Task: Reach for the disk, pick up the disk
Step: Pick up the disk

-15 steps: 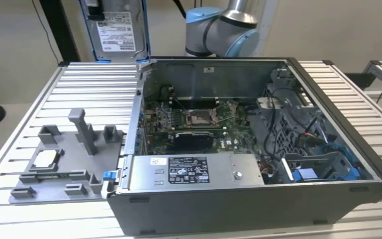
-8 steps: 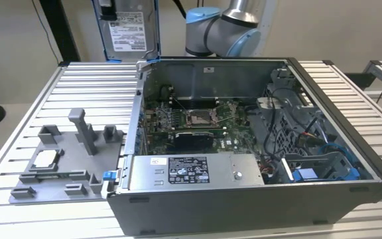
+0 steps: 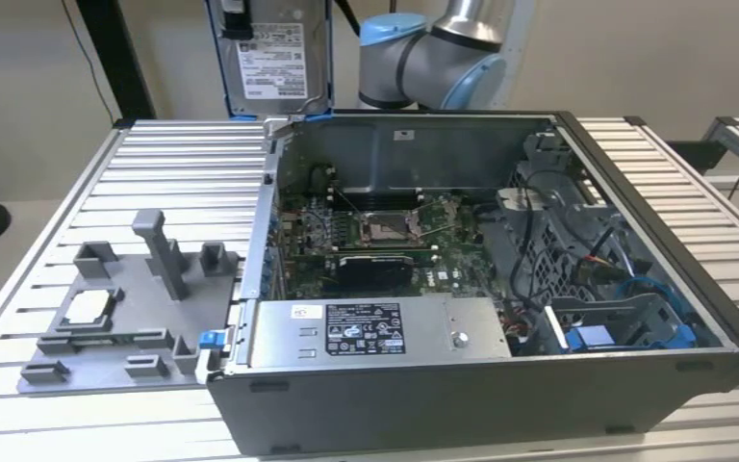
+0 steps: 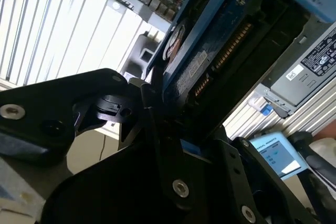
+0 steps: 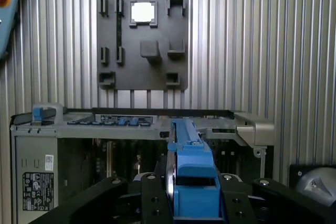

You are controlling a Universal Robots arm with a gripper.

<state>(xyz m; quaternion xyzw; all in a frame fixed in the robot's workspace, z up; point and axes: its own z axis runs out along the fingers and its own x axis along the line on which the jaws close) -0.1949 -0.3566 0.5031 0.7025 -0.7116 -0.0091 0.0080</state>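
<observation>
Hand (image 5: 191, 195) clamped on the disk (image 5: 191, 169). In the first wrist view black fingers (image 5: 149, 203) flank its blue bracket and the disk is edge-on. The second wrist view shows the disk (image 4: 210, 51) from its dark circuit side, with the blue frame round it. In the exterior view the disk (image 3: 273, 58) stands upright at the top of the frame, left of centre, white label to camera, over the back corner of the open computer case (image 3: 472, 404). Arm (image 3: 427, 58) is just beside it on the exterior view's right. Grey fixture plate (image 3: 119, 279) with small chip (image 3: 88, 306) lies on the bench (image 3: 177, 154), lower left of frame.
</observation>
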